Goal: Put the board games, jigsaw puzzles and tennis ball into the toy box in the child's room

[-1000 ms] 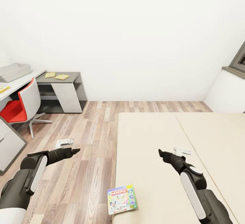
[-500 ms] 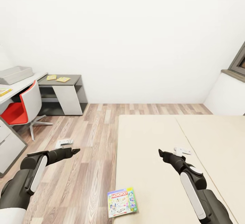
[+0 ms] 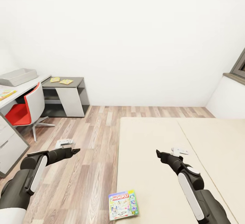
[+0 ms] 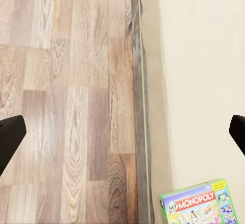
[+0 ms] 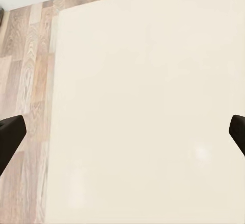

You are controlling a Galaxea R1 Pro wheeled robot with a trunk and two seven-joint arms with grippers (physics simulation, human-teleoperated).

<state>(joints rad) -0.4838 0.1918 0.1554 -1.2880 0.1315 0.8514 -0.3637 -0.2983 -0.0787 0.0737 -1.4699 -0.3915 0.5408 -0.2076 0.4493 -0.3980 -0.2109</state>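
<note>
— Green-edged cardboard: the Monopoly board game (image 3: 123, 205) is lying flat on the bed (image 3: 204, 132), right at the mattress edge nearest the plank floor (image 3: 88, 169). Is anything being held?

— Nothing is being held. In both wrist views the fingers are being kept spread wide and empty. The left gripper (image 3: 75, 150) is hanging over the floor, the right gripper (image 3: 158, 154) over the mattress, both well apart from the box.

— What could be spoiled from here?

— The box is sitting so close to the edge that it is likely to be nudged off if approached from the mattress side. Being thin and flat on soft bedding, it may be pressed in rather than gripped.

— And the drop-off?

— The toy box (image 3: 18, 77) is resting on the bench (image 3: 20, 88) by the red chair (image 3: 25, 110), far across the room, so a loose hold risks being lost on the way.
</note>
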